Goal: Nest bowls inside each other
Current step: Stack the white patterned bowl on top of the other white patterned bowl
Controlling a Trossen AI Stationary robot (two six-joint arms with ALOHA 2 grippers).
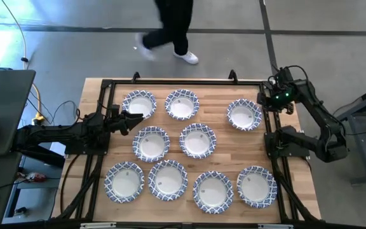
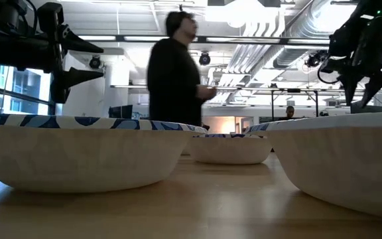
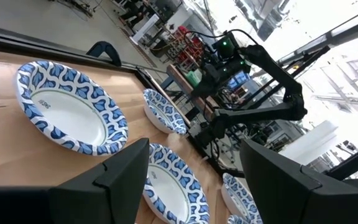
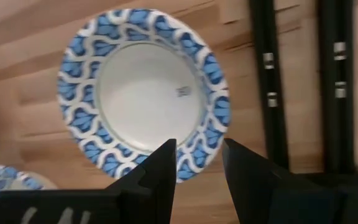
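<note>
The left gripper (image 1: 134, 119) was held open above the wooden table (image 1: 94, 152) near its left edge, beside the far-left bowl (image 1: 139, 104). Nine bowls were spread separately in three rows, with bare wood between them. The right gripper (image 1: 277, 102) was seen part open and empty at the black frame (image 1: 267, 121), over the far-right bowl (image 4: 143, 93). A person (image 2: 174, 73) was shown only beyond the table.

Dark jointed arms (image 1: 62, 135), green wrist light (image 1: 288, 96)
</note>
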